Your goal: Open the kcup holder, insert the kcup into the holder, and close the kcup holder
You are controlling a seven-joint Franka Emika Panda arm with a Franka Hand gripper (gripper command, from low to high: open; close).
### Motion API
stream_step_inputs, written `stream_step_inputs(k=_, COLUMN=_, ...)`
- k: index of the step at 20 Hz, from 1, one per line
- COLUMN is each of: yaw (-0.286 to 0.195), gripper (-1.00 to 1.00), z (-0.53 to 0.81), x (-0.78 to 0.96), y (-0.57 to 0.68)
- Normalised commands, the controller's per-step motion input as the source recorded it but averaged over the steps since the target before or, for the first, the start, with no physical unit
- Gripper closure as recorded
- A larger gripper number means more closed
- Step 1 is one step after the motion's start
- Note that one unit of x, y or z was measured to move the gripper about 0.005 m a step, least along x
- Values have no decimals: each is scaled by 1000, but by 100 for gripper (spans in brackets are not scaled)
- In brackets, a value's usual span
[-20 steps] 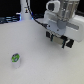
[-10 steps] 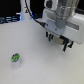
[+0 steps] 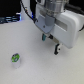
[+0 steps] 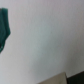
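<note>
White tabletop (image 3: 35,67) fills most of the exterior view, plain and evenly lit, with a dark strip of background along the far edge and a blurred dark-blue object (image 3: 9,20) at about 10 o'clock; whatever markings it carries are too soft to read. No brand or writing can be made out anywhere in either view. The arm (image 3: 50,15) enters from 12 o'clock, a white and grey body with a black cable (image 3: 26,11) looping beside it, and the gripper (image 3: 50,43) hangs above the table at roughly 2 o'clock from the frame's centre. Its two dark fingers (image 3: 57,49) point down with a gap between them, so the jaws look parted and hold nothing, though the blur leaves some doubt. The kcup (image 3: 16,59) stands upright on the table at about 8 o'clock, a small white pod with a green top, well apart from the gripper and touched by nothing. A white boxy shape (image 3: 70,27) sits behind the gripper at 3 o'clock; it is the arm's own housing. The kcup holder cannot be made out in either view. The wrist view is heavily blurred: mostly pale table (image 4: 50,35), a dark teal smear (image 4: 5,27) at one edge, and a tan band (image 4: 60,79) in a corner. It shows a finger but not the kcup, which only the exterior view gives.
</note>
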Motion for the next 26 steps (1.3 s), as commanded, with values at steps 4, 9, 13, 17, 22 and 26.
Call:
stream_step_inputs(k=4, yaw=-280, gripper=-100, z=75, x=-13, y=-464)
stream_step_inputs(k=9, yaw=-274, gripper=-100, z=61, x=-57, y=-489)
stream_step_inputs(k=13, yaw=-269, gripper=-100, z=25, x=-59, y=-515)
stream_step_inputs(k=17, yaw=-259, gripper=-100, z=15, x=-147, y=-514)
stream_step_inputs(k=22, yaw=-250, gripper=-100, z=-1, x=-267, y=-503)
stream_step_inputs(k=26, yaw=-252, gripper=-100, z=-41, x=-270, y=-516)
